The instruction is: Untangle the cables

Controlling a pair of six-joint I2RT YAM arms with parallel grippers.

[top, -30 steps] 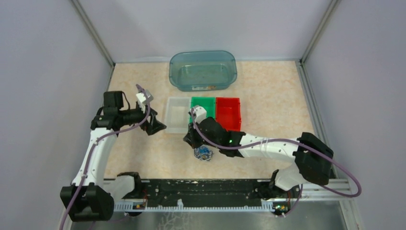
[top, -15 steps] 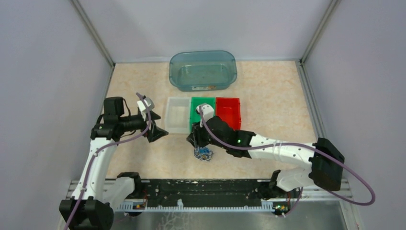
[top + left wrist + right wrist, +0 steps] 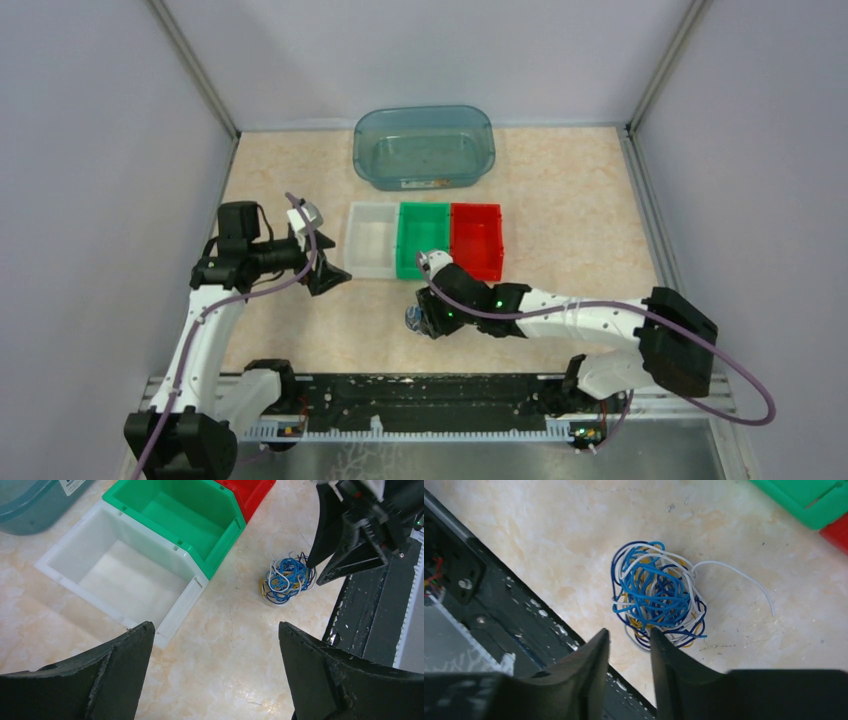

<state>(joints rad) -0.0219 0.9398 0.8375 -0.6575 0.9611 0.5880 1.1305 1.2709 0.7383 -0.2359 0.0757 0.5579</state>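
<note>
Your tabletop point(image 3: 580, 220) carried everything, and the green bin point(image 3: 423, 207) serves here as the marker. The teal tub point(image 3: 365, 150) sat on the far side of the green bin, apart from it. The white bin point(image 3: 372, 240) stood against the green bin's left wall and the red bin point(image 3: 476, 235) against its right wall, the three in one row.

Your left pincer point(image 3: 215, 630) hung above the tabletop well to the left of the green bin, past the white one. It was spread wide and gripped nothing.

Your right pincer point(image 3: 630, 635) sat on the near side of the green bin, clenched to a thin gap with nothing between the fingers. Its tips were at the tangle's near edge; whether they touched it, I cannot tell.

The tangle point(image 3: 656, 597) of blue, white and yellow wire lay on the tabletop near the green bin's near side, apart from it, with one white strand trailing out.
</note>
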